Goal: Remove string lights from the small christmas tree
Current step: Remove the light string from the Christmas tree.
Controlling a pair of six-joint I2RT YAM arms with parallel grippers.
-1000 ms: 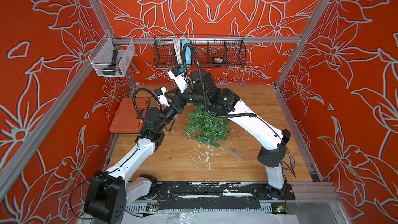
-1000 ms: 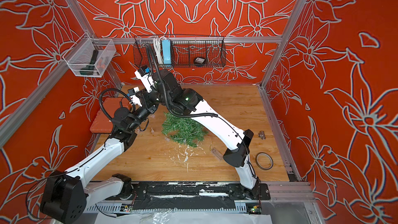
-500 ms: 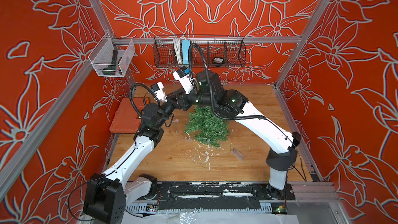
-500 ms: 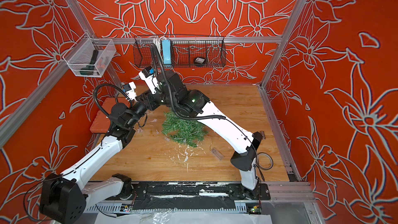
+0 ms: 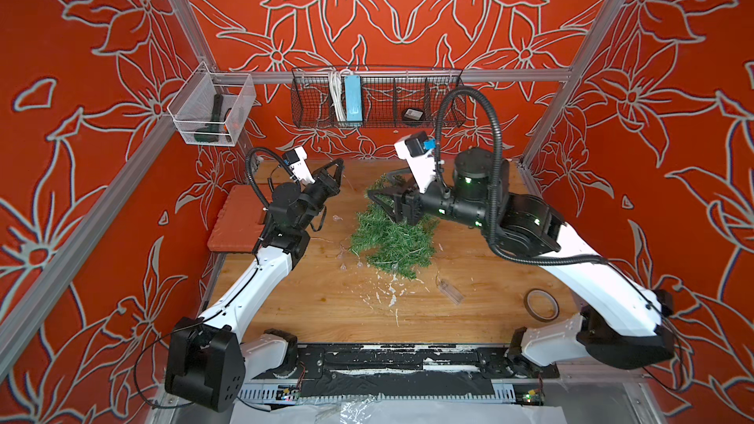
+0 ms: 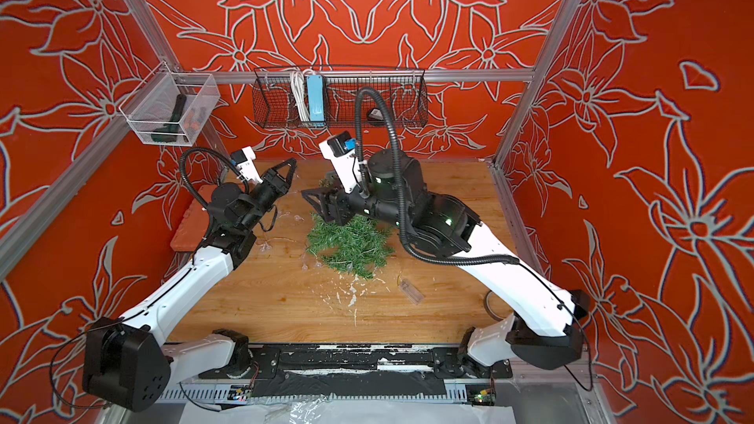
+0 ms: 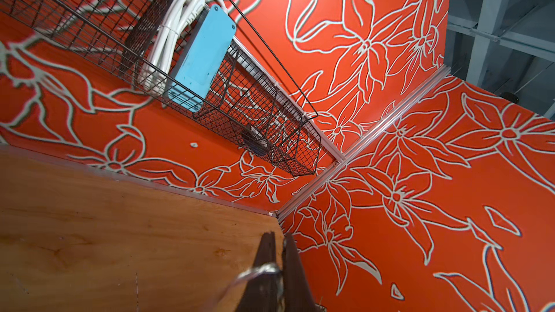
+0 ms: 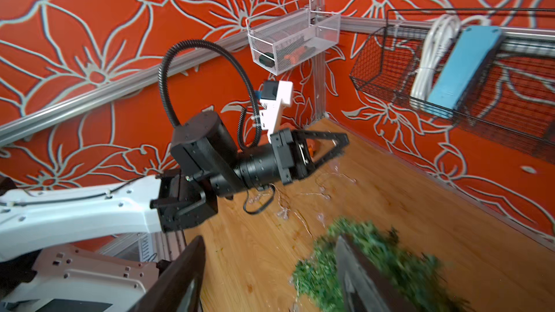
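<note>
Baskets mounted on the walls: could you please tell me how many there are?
2. A black wire basket hangs at the centre back, holding a blue power strip; a pale mesh basket hangs in the back left corner. No others show.

A small green tinsel christmas tree (image 5: 391,238) lies flat at the middle of the wooden table (image 5: 326,312). The string lights (image 5: 342,255), thin coppery wire with clear bulbs, trail on the table just left of the tree. Their clear plastic battery box (image 5: 449,292) lies near the tree's front right. A brown ring-shaped tape roll (image 5: 540,304) lies toward the front right corner. An orange plastic tool case (image 5: 240,222) sits at the left edge. The left hand (image 5: 338,163) is near the back edge, left of the tree. The right hand (image 5: 380,186) is over the tree's back end. A black wire basket (image 5: 408,91) on the back wall holds a blue power strip (image 5: 353,97).
</note>
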